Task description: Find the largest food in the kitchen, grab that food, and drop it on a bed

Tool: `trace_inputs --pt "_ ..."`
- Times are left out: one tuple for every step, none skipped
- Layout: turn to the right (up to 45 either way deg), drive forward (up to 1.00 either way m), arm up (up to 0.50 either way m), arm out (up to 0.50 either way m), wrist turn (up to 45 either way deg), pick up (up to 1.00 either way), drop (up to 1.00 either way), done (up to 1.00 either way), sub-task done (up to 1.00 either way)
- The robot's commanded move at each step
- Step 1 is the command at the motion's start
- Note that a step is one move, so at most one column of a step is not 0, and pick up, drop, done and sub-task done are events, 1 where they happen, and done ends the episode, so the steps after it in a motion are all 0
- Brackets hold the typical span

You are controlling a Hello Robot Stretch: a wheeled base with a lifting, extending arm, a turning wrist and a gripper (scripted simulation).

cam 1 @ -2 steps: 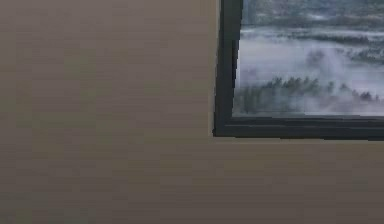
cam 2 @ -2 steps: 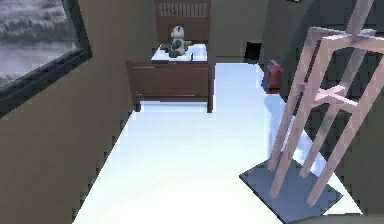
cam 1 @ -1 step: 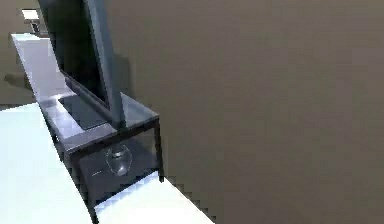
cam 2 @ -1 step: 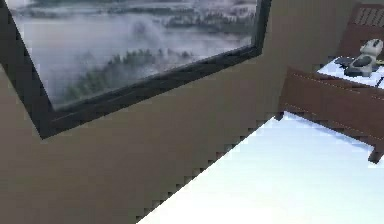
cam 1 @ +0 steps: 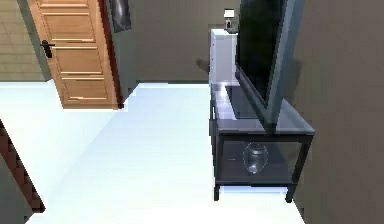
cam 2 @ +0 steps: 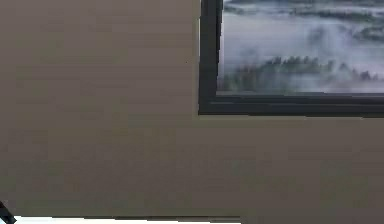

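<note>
No food and no bed can be made out here. In the forward view, a dark flat television [cam 1: 265, 55] stands on a low dark stand [cam 1: 262, 130] at the right. On the stand's lower shelf sits a clear glass vase [cam 1: 254, 158]. A panelled wooden door [cam 1: 78, 50] stands at the far left.
Pale floor [cam 1: 130, 140] runs from the door toward me, left of the stand. A white box-shaped thing [cam 1: 222, 58] stands behind the television. In the arm side view, a grey-brown wall [cam 2: 100, 110] is close, with a dark-framed misty landscape picture [cam 2: 300, 50] at upper right.
</note>
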Motion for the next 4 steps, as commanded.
trace_inputs --pt "0.0 0.60 0.00 0.00 0.0 0.00 0.00 0.00 0.00" --pt "-39.0 0.00 0.00 0.00 0.0 0.00 0.00 0.00 0.00" --pt "0.0 1.00 0.00 0.00 0.0 0.00 0.00 0.00 0.00" --pt "-6.0 0.00 0.00 0.00 0.0 0.00 0.00 0.00 0.00"
